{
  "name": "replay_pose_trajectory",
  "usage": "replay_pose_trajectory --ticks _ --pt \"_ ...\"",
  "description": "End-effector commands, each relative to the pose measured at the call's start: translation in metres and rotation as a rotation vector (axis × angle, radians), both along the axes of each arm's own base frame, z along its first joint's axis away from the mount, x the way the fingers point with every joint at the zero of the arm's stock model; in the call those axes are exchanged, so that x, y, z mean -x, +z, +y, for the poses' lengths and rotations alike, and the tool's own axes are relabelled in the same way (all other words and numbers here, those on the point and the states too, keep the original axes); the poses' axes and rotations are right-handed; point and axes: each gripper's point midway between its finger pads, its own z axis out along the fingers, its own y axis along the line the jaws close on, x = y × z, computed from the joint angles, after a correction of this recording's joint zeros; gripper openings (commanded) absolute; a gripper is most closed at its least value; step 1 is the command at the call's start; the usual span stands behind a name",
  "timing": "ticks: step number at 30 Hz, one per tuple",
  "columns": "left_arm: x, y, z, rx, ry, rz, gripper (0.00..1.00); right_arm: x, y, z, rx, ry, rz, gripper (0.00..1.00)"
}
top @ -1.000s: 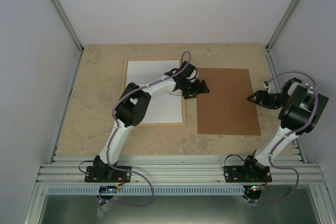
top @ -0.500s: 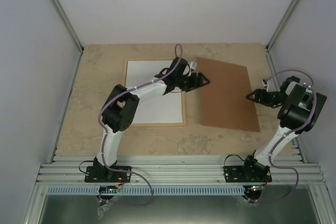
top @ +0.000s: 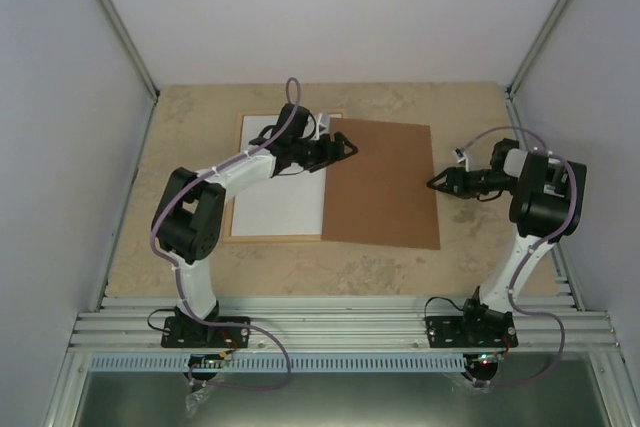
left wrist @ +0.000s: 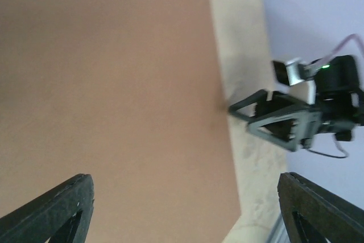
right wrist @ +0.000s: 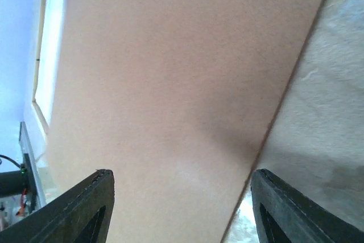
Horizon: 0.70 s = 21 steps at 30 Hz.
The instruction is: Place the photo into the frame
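The pale wood frame (top: 262, 114) lies flat at the back left of the table. The photo (top: 285, 202) rests in it, white back up. A brown backing board (top: 385, 187) lies over the frame's right part. My left gripper (top: 348, 144) stands open at the board's upper left edge, and in its wrist view the board (left wrist: 114, 83) fills the space between the spread fingers (left wrist: 183, 186). My right gripper (top: 433, 184) stands open at the board's right edge (right wrist: 170, 72), with nothing clamped in it (right wrist: 182, 174). The photo's picture side is hidden.
Beige stone-look tabletop (top: 470, 117) shows right of the board and along the front. Grey walls close in the back and both sides. An aluminium rail (top: 340, 327) with both arm bases runs along the near edge.
The brown board has slid left and now overlaps the frame's right side. Both grippers moved left with it, the left one from the board's left edge to over the frame.
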Motion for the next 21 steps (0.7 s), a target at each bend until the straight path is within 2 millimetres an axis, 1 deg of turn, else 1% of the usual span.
replay_pose_trajectory --ticks 1,4,7,11,13,17,21 --pt "0.013 -0.043 0.037 -0.195 0.003 0.067 0.91 0.040 -0.054 -0.007 0.075 -0.031 0.247 0.67" --pt "0.009 -0.059 0.059 -0.240 0.036 0.100 0.90 0.040 -0.056 -0.014 0.090 -0.047 0.255 0.67" --pt "0.008 -0.065 0.071 -0.255 0.051 0.105 0.89 0.038 -0.055 -0.015 0.095 -0.043 0.248 0.67" --pt "0.012 -0.078 0.067 -0.246 0.006 0.127 0.89 0.035 -0.057 -0.015 0.091 -0.038 0.252 0.67" --pt "0.012 -0.088 0.064 -0.240 -0.009 0.152 0.88 0.035 -0.059 -0.015 0.085 -0.038 0.260 0.67" --pt "0.010 -0.099 0.055 -0.208 -0.036 0.188 0.87 0.036 -0.064 -0.012 0.076 -0.035 0.268 0.67" --pt "0.009 -0.102 0.042 -0.140 -0.080 0.216 0.86 0.040 -0.069 -0.005 0.042 -0.022 0.281 0.66"
